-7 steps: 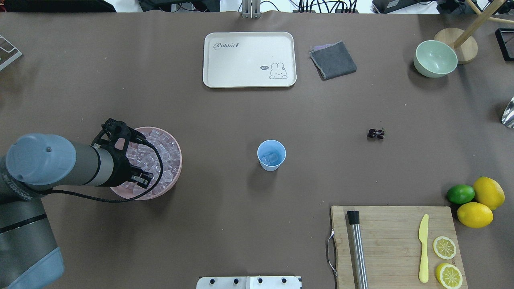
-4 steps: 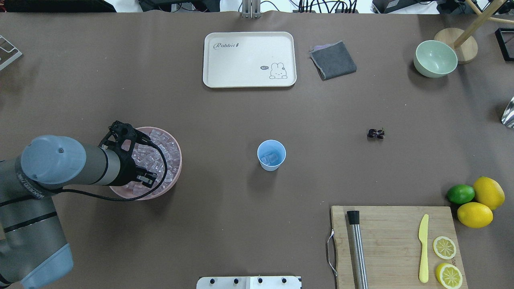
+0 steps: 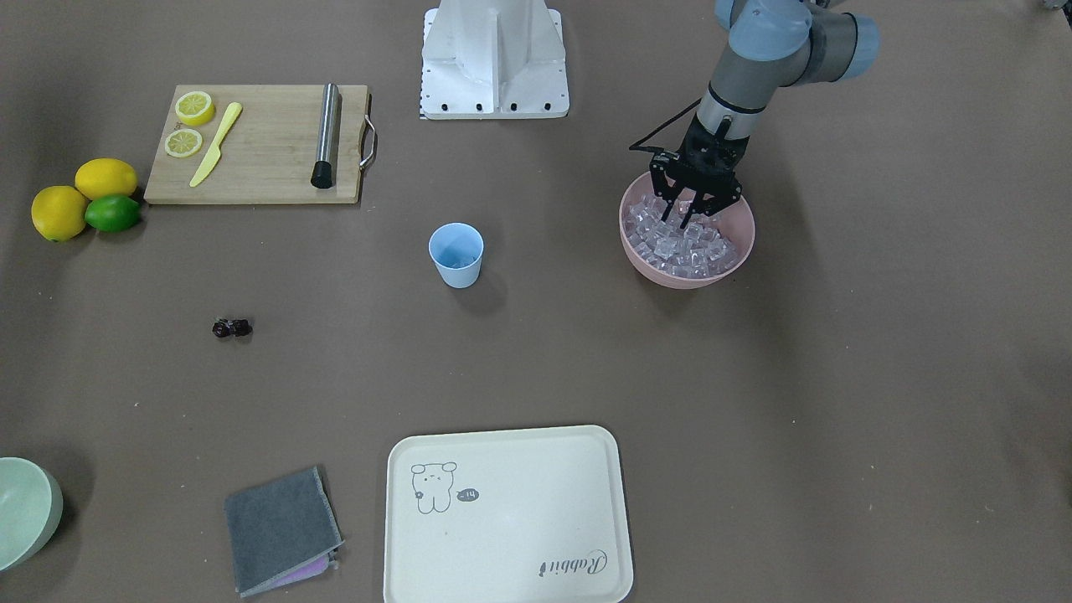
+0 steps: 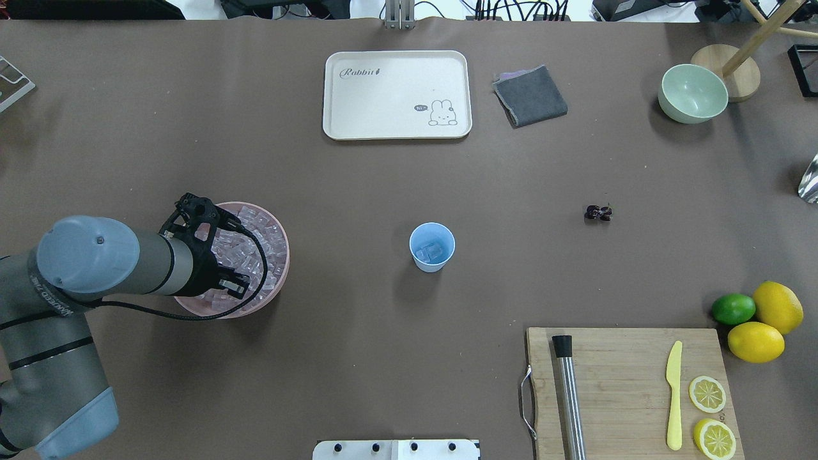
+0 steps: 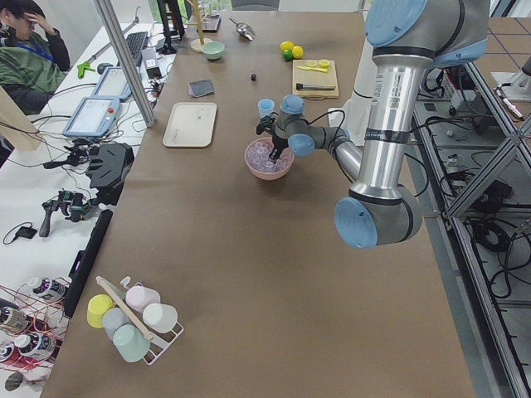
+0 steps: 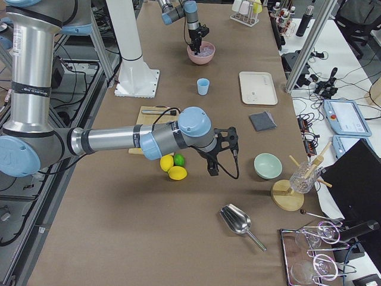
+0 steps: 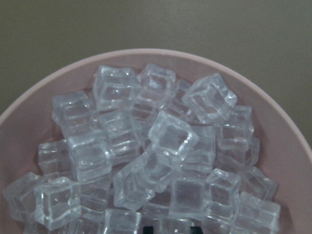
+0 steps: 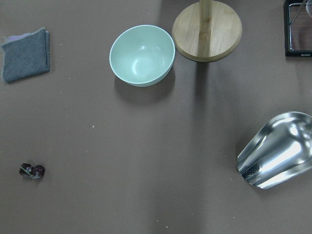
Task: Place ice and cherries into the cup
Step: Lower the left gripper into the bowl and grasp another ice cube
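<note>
- One light blue, tapered cup (image 4: pixel 432 246) stands mid-table with clear cubes in its bottom.
- One heap of glassy ice (image 7: pixel 165 141) fills the pink bowl (image 3: pixel 739 251), left of the cup in the overhead view.
- The left gripper (image 3: pixel 680 219) reaches into that heap, fingers partly closed.
- Two dark, glossy cherries (image 4: pixel 598 213) lie together, well right of the cup.
- The right gripper (image 6: pixel 212 168) hovers near two lemons (image 4: pixel 756 342) and one lime (image 4: pixel 733 308); its fingers stand wide open.

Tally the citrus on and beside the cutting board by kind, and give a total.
Whole lemons: 2
Lime: 1
Cut lemon pieces: 2
Total: 5
</note>
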Available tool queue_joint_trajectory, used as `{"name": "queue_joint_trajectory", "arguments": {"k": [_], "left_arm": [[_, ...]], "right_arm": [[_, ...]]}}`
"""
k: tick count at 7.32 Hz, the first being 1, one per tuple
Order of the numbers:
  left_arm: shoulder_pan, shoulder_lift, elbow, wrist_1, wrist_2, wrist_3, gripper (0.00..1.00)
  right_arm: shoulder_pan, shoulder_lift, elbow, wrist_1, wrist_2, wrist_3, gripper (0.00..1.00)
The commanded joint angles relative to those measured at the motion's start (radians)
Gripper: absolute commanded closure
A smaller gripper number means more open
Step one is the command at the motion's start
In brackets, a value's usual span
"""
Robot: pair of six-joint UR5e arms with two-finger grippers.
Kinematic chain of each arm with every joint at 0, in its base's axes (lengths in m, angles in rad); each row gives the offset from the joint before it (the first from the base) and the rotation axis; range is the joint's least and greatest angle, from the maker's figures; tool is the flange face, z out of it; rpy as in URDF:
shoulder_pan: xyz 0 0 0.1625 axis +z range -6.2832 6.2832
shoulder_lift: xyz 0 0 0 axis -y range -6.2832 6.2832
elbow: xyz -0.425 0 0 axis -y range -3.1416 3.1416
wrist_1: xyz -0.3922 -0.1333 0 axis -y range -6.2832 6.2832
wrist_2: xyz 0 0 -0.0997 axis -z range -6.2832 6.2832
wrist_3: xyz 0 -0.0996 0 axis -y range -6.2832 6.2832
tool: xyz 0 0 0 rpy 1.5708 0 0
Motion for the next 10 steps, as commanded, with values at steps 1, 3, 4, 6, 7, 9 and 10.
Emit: {"name": "queue_joint_trajectory", "arguments": {"k": [1, 3, 4, 6, 7, 9, 10], "left_arm": [[-0.001, 0.001, -0.009, 0.0, -0.003, 0.0, 1.0], [-0.012, 0.013, -0.055, 0.001, -0.009, 0.0, 1.0], [-0.015, 0.01, -0.069, 0.001, -0.009, 0.0, 1.0], [-0.055, -0.005, -0.074, -0.002, -0.009, -0.02, 1.0], [-0.055, -0.046, -0.065, -0.003, -0.008, -0.093, 1.0], [-0.052, -0.199, -0.008, -0.009, -0.006, -0.261, 1.0], [-0.043, -0.273, 0.018, -0.011, -0.003, -0.381, 1.0]], "right_arm": [[0.0, 0.0, 0.001, 0.0, 0.0, 0.0, 0.0], [0.0, 0.0, 0.002, 0.0, 0.0, 0.002, 0.0], [0.0, 0.0, 0.002, 0.0, 0.0, 0.002, 0.0], [0.0, 0.0, 0.002, 0.0, 0.0, 0.002, 0.0], [0.0, 0.0, 0.004, 0.0, 0.0, 0.003, 0.0], [0.0, 0.0, 0.005, 0.0, 0.0, 0.003, 0.0], [0.0, 0.0, 0.005, 0.0, 0.001, 0.003, 0.0]]}}
